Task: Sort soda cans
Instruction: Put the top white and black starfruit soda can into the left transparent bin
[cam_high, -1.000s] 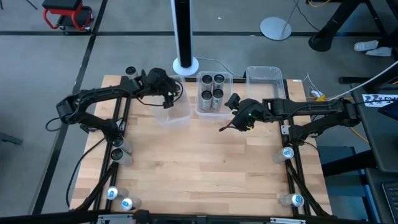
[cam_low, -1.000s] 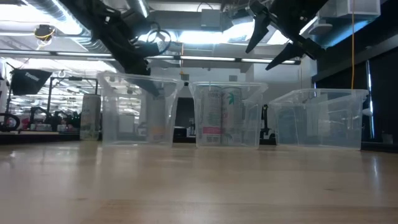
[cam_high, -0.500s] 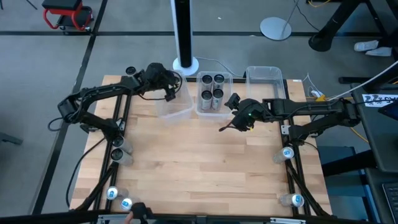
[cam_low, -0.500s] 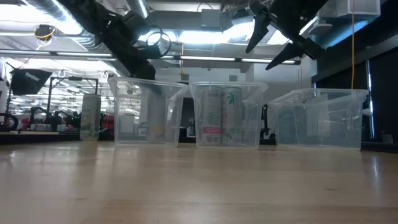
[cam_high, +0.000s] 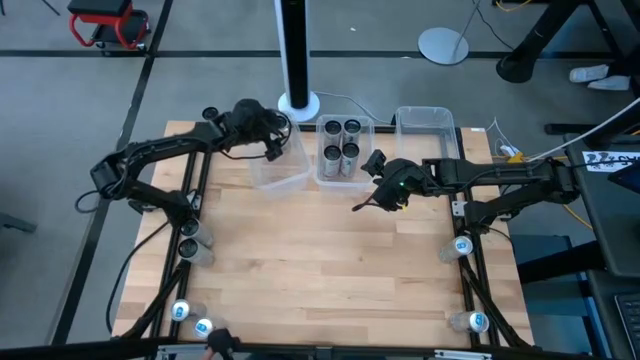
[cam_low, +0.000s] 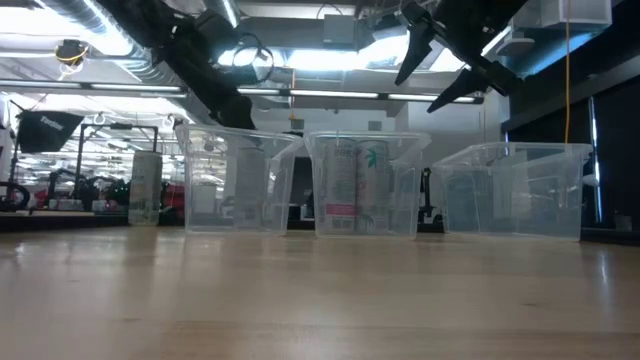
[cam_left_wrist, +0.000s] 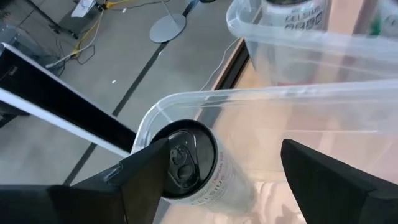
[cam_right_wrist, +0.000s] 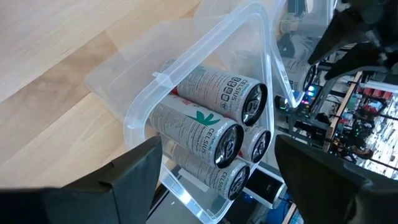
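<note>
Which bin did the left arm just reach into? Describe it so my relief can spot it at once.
Three clear plastic bins line the far edge of the wooden table. It is the left bin, under the left gripper. It holds one can; the middle bin holds four cans and the right bin looks empty.

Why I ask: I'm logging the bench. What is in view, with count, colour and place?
clear bins: three, transparent, row at the table's far edge
binned soda cans: four, silver, dark tops, middle bin
lone soda can: one, silver, dark top, left bin
loose soda cans: seven, some pale blue tops, table's side edges
table: one, light wood
left pincer: one, dark, open, over left bin
right pincer: one, dark, open, near middle bin
</note>
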